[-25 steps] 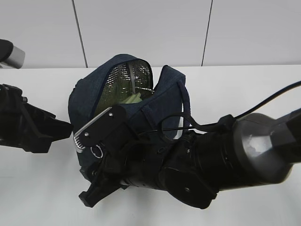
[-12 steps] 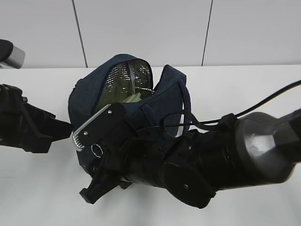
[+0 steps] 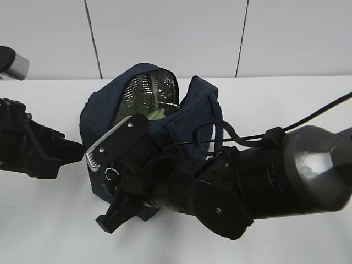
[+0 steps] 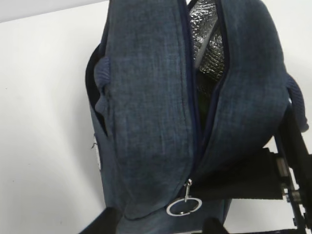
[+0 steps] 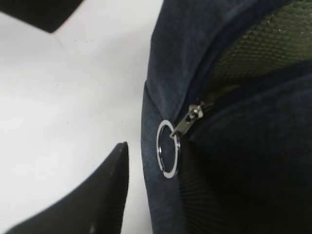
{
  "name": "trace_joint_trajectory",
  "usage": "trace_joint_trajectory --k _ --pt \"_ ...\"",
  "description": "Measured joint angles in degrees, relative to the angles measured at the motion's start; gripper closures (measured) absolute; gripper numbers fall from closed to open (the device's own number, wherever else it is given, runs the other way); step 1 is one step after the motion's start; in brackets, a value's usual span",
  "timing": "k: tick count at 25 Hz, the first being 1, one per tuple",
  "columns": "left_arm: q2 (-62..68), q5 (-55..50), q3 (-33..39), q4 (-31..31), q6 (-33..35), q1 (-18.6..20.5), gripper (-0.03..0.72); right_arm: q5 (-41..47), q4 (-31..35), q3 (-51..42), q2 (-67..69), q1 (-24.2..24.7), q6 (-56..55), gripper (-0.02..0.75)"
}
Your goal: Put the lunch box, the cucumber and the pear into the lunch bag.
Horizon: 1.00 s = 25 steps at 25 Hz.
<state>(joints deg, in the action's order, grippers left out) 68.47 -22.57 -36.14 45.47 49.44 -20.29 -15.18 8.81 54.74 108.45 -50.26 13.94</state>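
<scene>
My right fingers (image 5: pixel 124 161) sit apart beside the ring pull (image 5: pixel 167 148), the left ones I cannot tell, and a bad pinch could tip the lunch bag (image 3: pixel 148 118).

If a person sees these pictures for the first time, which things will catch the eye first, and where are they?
First is the lunch bag, dark navy, in the middle of the white table, its top open so that the silver foil lining shines. In front of it the big black right arm fills the lower right of the exterior view. Both wrist views show the metal ring pull hanging at the low end of the zipper, with the right gripper close by.
</scene>
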Motion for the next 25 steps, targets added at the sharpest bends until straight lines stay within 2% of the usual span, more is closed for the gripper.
trace_joint_trajectory --k 4,25 --pt "0.00 0.00 0.00 0.06 0.00 0.00 0.359 0.10 0.02 0.00 0.00 0.00 0.10 0.484" --pt "0.00 0.00 0.00 0.17 0.00 0.00 0.363 0.09 1.09 0.12 0.80 0.00 0.29 0.505"
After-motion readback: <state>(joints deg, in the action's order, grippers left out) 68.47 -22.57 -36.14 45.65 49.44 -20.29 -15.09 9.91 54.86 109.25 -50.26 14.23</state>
